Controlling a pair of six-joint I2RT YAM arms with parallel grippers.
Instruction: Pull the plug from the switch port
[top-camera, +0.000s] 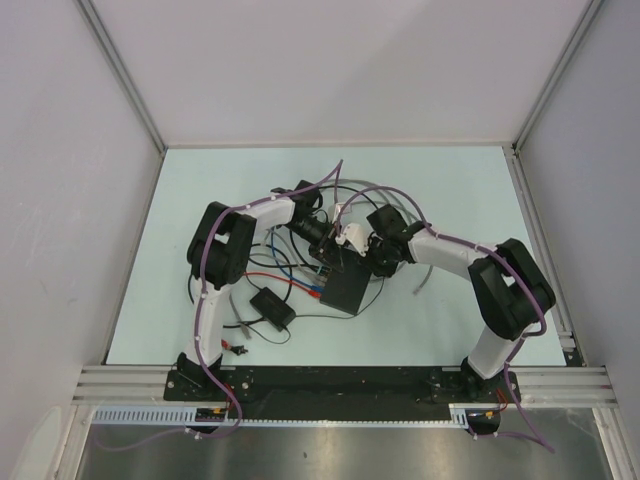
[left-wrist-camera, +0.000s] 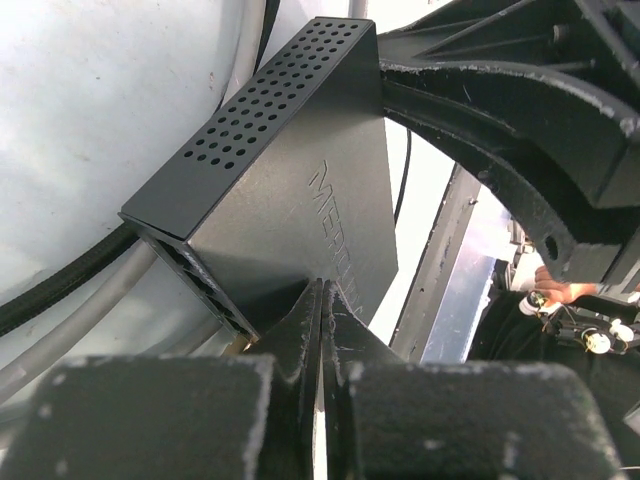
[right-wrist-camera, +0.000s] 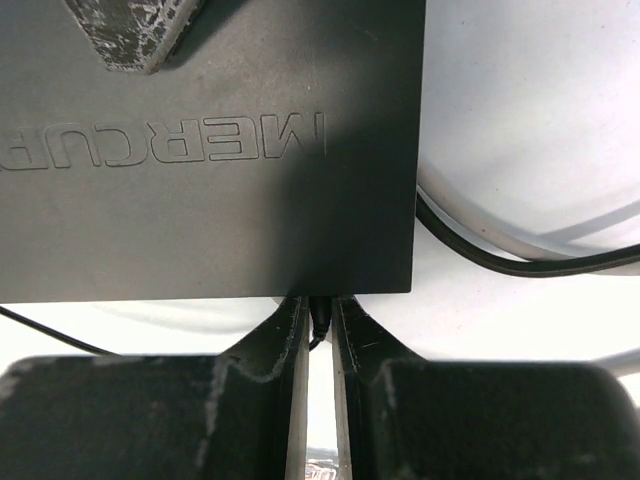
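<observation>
- Right gripper (right-wrist-camera: 320, 305) clamped on black plug (right-wrist-camera: 321, 325), bottom centre, at switch (right-wrist-camera: 200, 220) edge.
- Left gripper (left-wrist-camera: 322, 290) closed, tips on switch top.
- Plug in port? Cannot tell.

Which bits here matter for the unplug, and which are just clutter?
Job: switch, plug, right claw gripping the plug, left claw tips on the switch.
Clutter: small black box, red wire, grey cable.

A pale table (top-camera: 450, 200) lies under the left gripper (left-wrist-camera: 320, 290). Grey walls (top-camera: 330, 60) rise beyond it, a metal rail (top-camera: 125, 383) on its near side.
</observation>
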